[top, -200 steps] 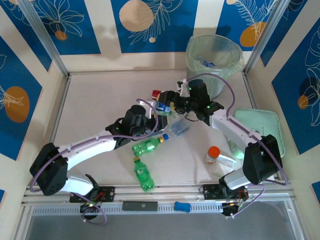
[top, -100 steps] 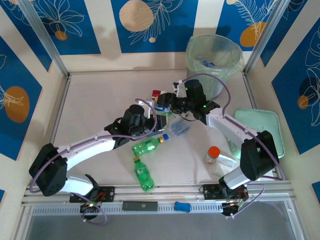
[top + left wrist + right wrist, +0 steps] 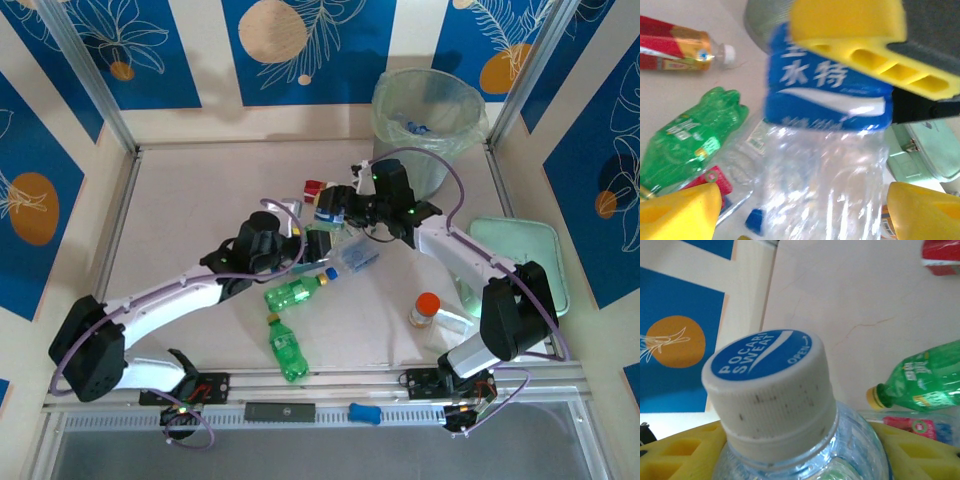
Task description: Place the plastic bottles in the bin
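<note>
Moved: left hand (image 3: 802, 192) has let go, now spread wide.
Right hand (image 3: 800, 455): squeezing the blue-label bottle (image 3: 830, 85).
Cap (image 3: 765, 360): reads "POCARI SWEAT", "OPEN".

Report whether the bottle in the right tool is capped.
Capped: a white cap with a blue top sits on the bottle neck.

Bin (image 3: 428, 120) stands far right for you; tray (image 3: 530, 255) at the right edge, nearer. Mid-table bottle (image 3: 328, 212) is left of the bin and nearer. Before it lies second bottle (image 3: 293, 292), then front bottle (image 3: 288, 348) nearest you. Capped container (image 3: 425, 310) is right of those, left of the tray.
</note>
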Robot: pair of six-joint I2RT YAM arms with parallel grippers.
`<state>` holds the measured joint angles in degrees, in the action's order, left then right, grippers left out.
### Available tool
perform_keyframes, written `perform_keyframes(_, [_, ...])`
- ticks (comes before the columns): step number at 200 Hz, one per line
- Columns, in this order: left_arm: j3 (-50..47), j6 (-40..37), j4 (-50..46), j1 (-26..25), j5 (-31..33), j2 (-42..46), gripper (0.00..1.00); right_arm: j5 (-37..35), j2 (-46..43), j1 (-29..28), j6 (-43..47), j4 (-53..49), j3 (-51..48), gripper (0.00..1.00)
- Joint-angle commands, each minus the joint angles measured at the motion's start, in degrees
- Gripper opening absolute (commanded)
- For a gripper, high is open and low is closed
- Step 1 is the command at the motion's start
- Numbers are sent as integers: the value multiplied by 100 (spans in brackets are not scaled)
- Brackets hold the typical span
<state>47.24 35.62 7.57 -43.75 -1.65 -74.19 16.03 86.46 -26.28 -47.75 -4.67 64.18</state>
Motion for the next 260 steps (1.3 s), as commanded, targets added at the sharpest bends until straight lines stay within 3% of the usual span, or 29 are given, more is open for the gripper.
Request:
perform_keyframes(1, [-221,92,-487,176,675,358,92,-250,-229,258,182,-368,116,55])
perform_keyframes(21, [-404,224,-965,337,1311,648,100,-356,-433,538,245,-510,136,54])
perform_keyframes(60, [-681,419,-1359,677,1881,1093,100,-604,-779,1097,538,-930,489,54])
perform_keyframes(97, [-755,415,-1259,824,1672,1050,100,-585,-774,1764,794,-925,1051,54])
perform_keyframes(143, [-648,555,-1164,837,1160,741,100,-563,-439,2422,420,253,1604,53])
perform_keyframes(216, [-966,772,-1102,833,1007,1019,100,-1489,992,3014,85,738,3263,53])
perform_keyframes(260, [-996,720,-1194,833,1057,1161,100,-1424,2059,3105,-143,58,4496,54])
